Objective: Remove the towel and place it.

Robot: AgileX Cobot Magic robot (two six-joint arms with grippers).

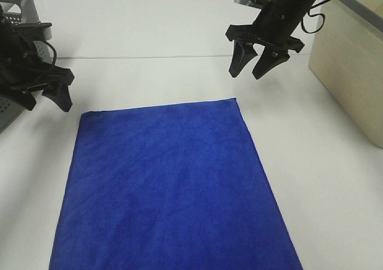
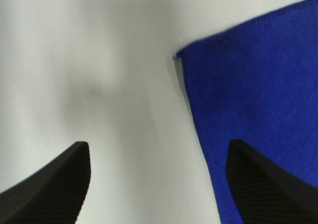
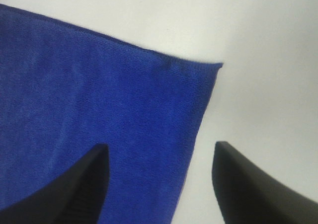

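Observation:
The royal-blue towel [image 1: 170, 186] lies spread flat on the white table, running from the middle to the near edge. My left gripper [image 1: 46, 104] hovers open just outside the towel's far left corner [image 2: 181, 55], with nothing between its fingers [image 2: 49, 189]. Above and just behind the far right corner [image 3: 216, 65], my right gripper [image 1: 246, 73] hangs open and empty. In the left wrist view the towel [image 2: 258, 95] reaches under one finger of the left gripper [image 2: 158, 143]. In the right wrist view the towel [image 3: 99, 100] edge runs between the fingers of the right gripper [image 3: 161, 145].
A grey perforated basket [image 1: 6, 111] stands at the left edge behind the left arm. A tall beige box [image 1: 353, 60] stands at the right side. White table [image 1: 323, 180] shows on both sides of the towel and behind it.

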